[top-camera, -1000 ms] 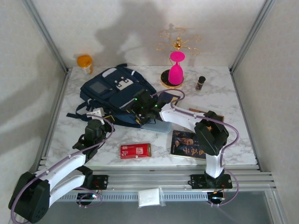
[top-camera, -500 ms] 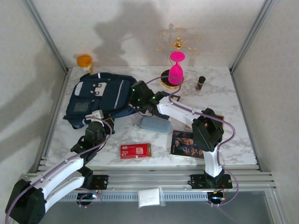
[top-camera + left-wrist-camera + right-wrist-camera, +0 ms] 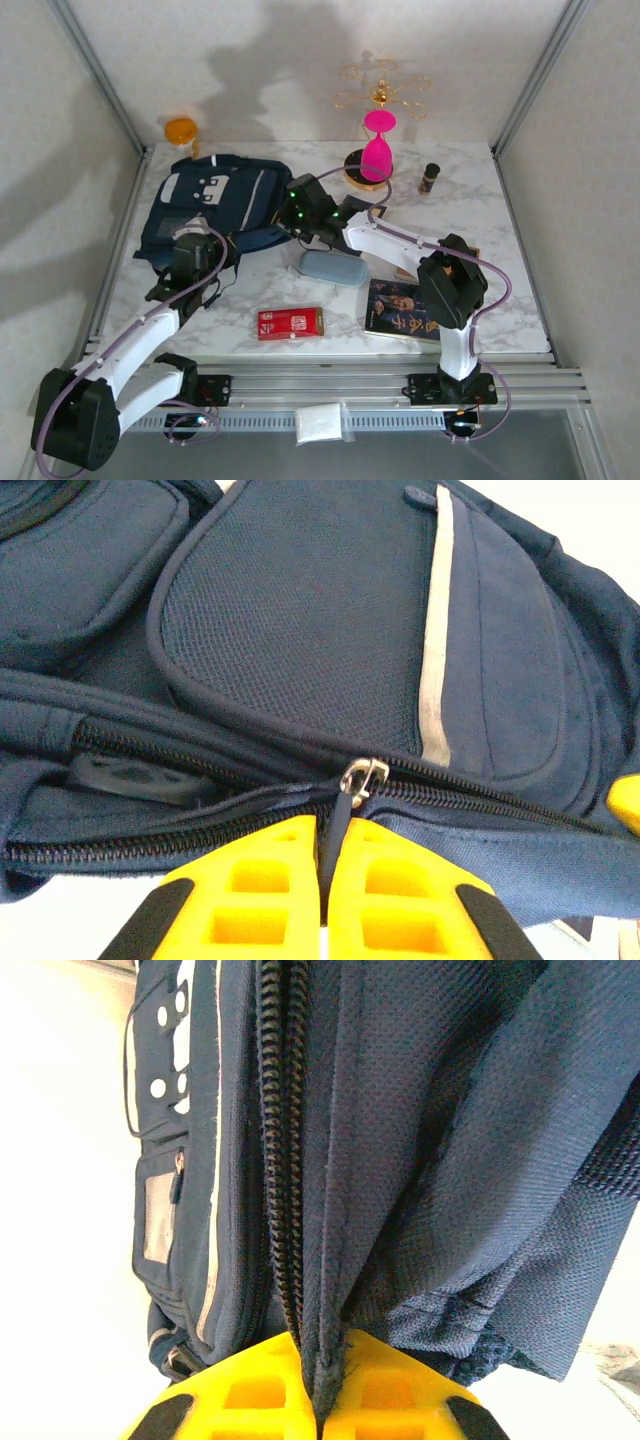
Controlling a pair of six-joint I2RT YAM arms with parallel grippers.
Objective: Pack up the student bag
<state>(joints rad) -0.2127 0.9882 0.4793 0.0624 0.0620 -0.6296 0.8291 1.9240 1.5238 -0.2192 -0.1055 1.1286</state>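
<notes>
The student bag [image 3: 222,198], navy with white patches and a light stripe, lies at the back left of the table. My left gripper [image 3: 190,247] is at its near edge. In the left wrist view its yellow fingers [image 3: 262,880] are shut on the dark zipper pull [image 3: 343,822], which hangs from a metal slider [image 3: 365,776]. My right gripper [image 3: 298,207] is at the bag's right side. In the right wrist view it [image 3: 322,1375] is shut on a navy fabric seam [image 3: 328,1260] beside the zipper teeth [image 3: 282,1140].
A light-blue pencil case [image 3: 333,267] lies right of the bag, under the right arm. A red box [image 3: 290,322] and a dark book [image 3: 397,308] sit near the front edge. A pink wine glass, small dark bottle [image 3: 430,177] and orange container [image 3: 181,132] stand at the back.
The bag has shifted left and turned, uncovering the pencil case. My right gripper has shut on the bag's seam. My left gripper is still at the bag's near edge.
</notes>
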